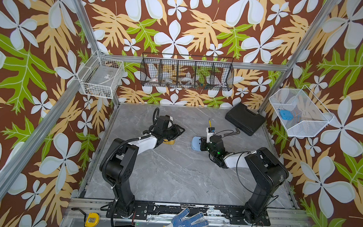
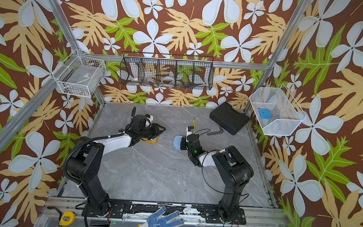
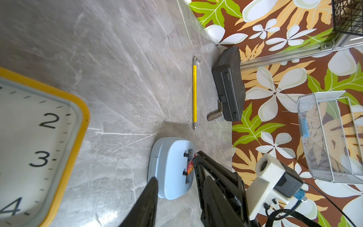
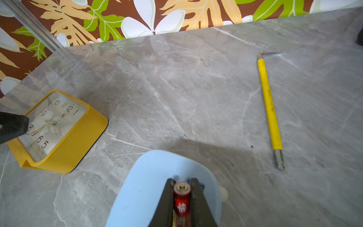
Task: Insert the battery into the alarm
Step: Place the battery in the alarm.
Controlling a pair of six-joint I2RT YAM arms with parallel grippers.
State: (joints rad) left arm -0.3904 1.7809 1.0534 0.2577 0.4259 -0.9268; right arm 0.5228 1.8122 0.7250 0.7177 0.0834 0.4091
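Battery (image 4: 181, 198): red, pinched between right gripper (image 4: 182, 183) jaws, at back of face-down blue alarm (image 1: 195, 143), just right of frame centre in both top views | left gripper (image 1: 173, 135): above yellow clock (image 1: 169, 141), released or clenched cannot tell

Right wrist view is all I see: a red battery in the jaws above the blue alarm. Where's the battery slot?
Observer: In the left wrist view, the slot runs along the blue alarm's edge nearest the right gripper.
Operator: Is the alarm's back facing up?
Observer: Yes, two black knobs stick up beside the slot.
Operator: What lies beyond the hex key?
Observer: A black case, at the table's far right corner.
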